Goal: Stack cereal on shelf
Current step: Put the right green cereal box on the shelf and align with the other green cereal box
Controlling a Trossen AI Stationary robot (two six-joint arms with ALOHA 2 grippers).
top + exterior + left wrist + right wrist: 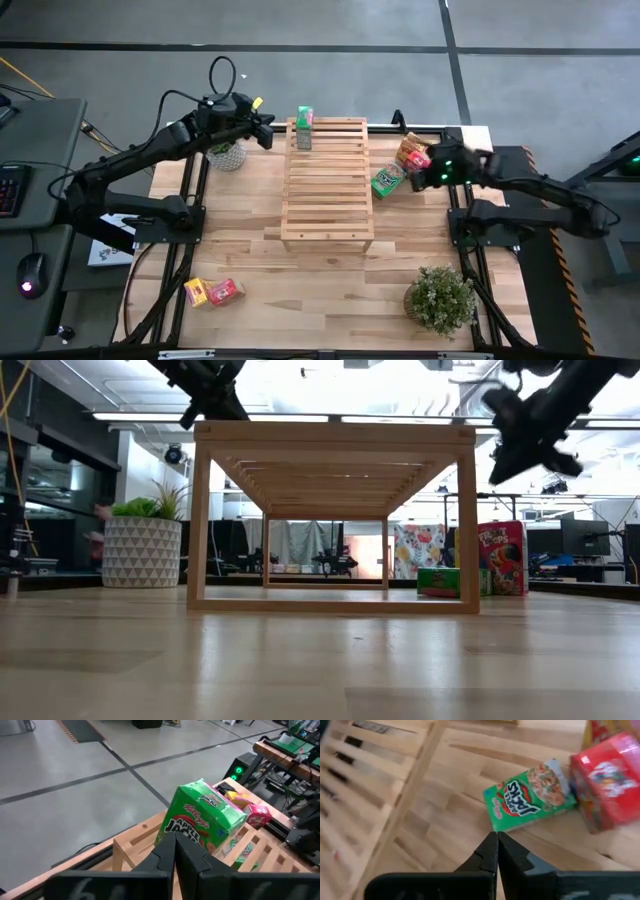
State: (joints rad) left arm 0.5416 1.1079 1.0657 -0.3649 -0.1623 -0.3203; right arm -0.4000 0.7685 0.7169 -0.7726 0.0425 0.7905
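Observation:
The wooden slatted shelf (pixel 328 180) stands mid-table. One green cereal box (pixel 304 127) stands upright on the shelf's far left corner; it also shows in the left wrist view (pixel 205 820). My left gripper (pixel 270 133) is shut and hovers just left of this box, apart from it. A second green box (pixel 386 181) lies flat on the table right of the shelf, and shows in the right wrist view (pixel 530 802). A red box (pixel 610 780) and a yellow box (pixel 412 150) are beside it. My right gripper (pixel 417 179) is shut and held above the table near them.
A yellow box (pixel 197 292) and a pink-red box (pixel 226 291) lie at the table's near left. A potted plant (pixel 227 153) stands far left by the left arm. Another plant (pixel 440 298) stands near right. Bare tabletop lies in front of the shelf.

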